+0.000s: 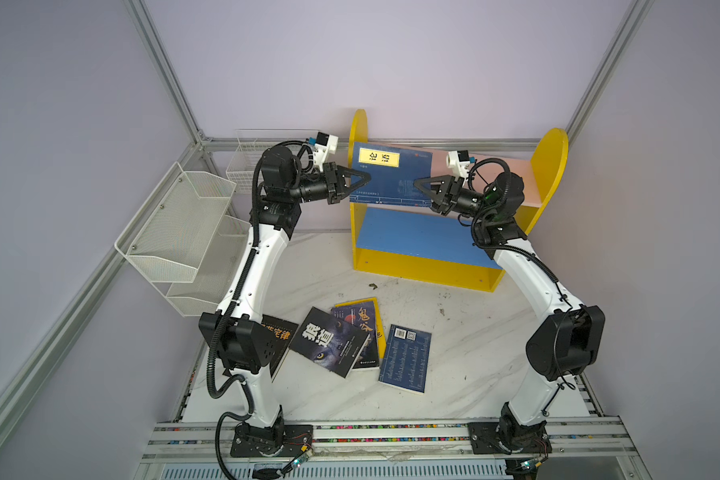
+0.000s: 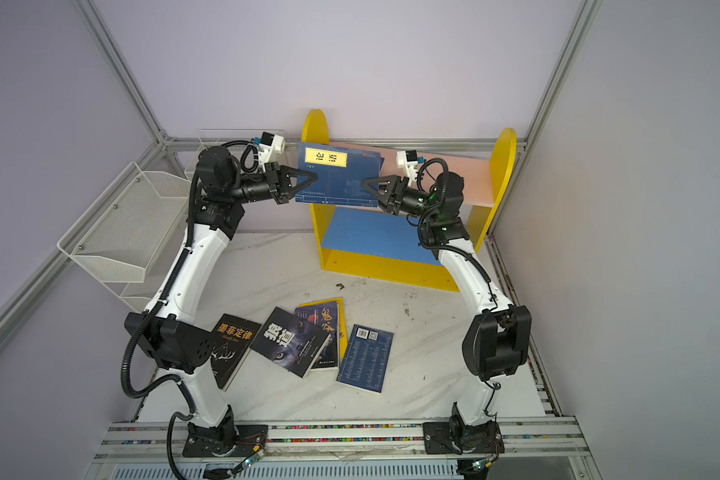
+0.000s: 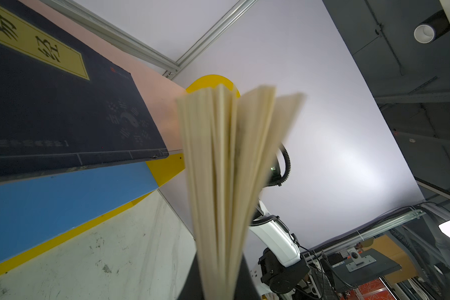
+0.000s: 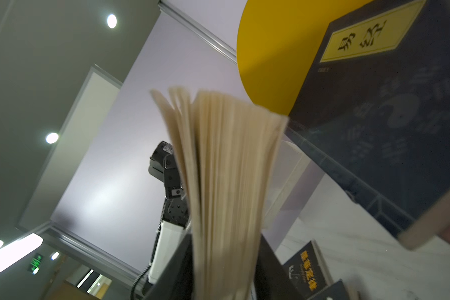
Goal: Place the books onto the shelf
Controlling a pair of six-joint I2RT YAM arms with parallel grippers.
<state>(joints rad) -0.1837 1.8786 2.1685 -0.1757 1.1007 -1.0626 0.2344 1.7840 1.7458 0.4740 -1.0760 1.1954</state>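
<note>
Left jaws clamped on navy paperback, cream pages fanned; right jaws around them, grip unclear.

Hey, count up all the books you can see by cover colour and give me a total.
Navy blue: 3 (lifted book, shelf book, barcode book)
Black or dark: 3 (leftmost book, wolf book, planet book)
Yellow: 1 (yellow book, mostly covered)
Total: 7

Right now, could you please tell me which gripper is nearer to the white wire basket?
Left. The left gripper clamps the navy book on the side facing the white wire basket, close to it; the right gripper is at the book's opposite edge, farther away.
</note>
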